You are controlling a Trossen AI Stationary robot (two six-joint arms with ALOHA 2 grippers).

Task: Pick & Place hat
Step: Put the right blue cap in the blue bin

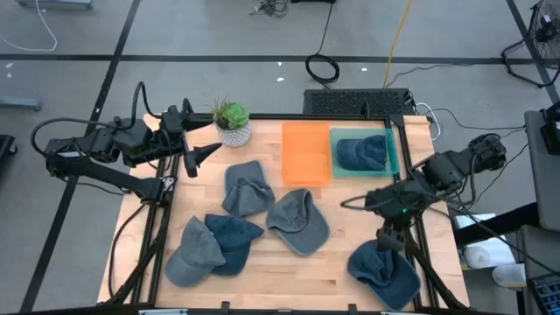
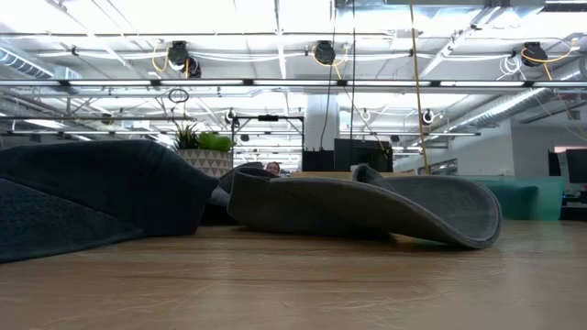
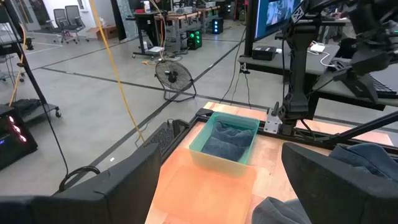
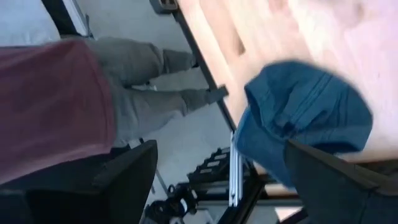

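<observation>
Right gripper (image 1: 350, 202), fingers standing apart and empty, is hovering over a blue denim cap at the table's right side. The cap (image 1: 383, 269) is lying near the table's near right corner, below the gripper, toward the near edge. Another blue cap (image 1: 361, 153) is sitting inside the teal plastic bin (image 1: 394, 157) at the far right, beside an orange tray (image 1: 305, 153). Left gripper (image 1: 203, 154), also spread and empty, is waiting near the small potted succulent (image 1: 233, 121).
</observation>
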